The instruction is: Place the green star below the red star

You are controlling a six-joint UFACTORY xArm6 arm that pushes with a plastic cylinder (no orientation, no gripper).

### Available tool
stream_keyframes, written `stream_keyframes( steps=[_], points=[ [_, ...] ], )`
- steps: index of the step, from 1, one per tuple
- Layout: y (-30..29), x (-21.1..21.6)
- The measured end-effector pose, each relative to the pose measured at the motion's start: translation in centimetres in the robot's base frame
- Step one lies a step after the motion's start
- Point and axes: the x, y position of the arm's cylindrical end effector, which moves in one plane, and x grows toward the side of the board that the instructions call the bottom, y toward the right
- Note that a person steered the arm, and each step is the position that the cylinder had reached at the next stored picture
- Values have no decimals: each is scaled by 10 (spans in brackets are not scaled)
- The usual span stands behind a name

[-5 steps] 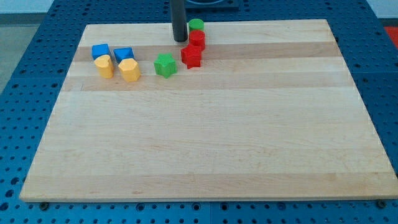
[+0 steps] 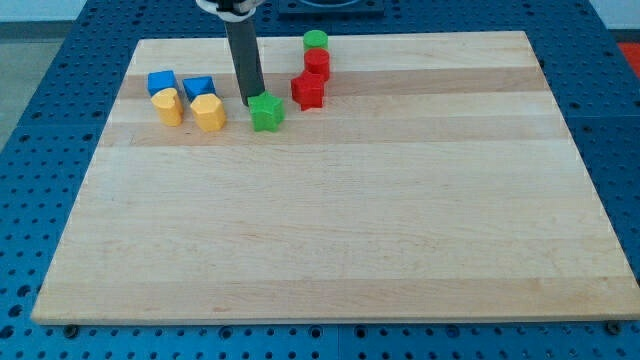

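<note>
The green star point(image 2: 267, 112) lies on the wooden board point(image 2: 330, 220), left of and slightly below the red star point(image 2: 308, 90). My tip point(image 2: 251, 102) stands at the green star's upper left edge, touching or nearly touching it. A red cylinder-like block point(image 2: 317, 63) sits just above the red star, and a green cylinder point(image 2: 316, 41) sits above that.
At the view's upper left stand two blue blocks point(image 2: 162, 82) point(image 2: 199, 87) with two yellow blocks point(image 2: 168, 106) point(image 2: 209, 112) just below them. The nearer yellow block lies left of my tip. The board lies on a blue perforated table point(image 2: 40, 150).
My tip has moved from beside the green cylinder down and to the left, to the green star's upper left. The green star has shifted slightly down and right.
</note>
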Motion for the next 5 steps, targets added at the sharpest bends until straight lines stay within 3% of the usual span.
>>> stream_keyframes(
  steps=[2, 3, 5],
  points=[
    [-9, 14],
    [42, 22],
    [-20, 32]
  ],
)
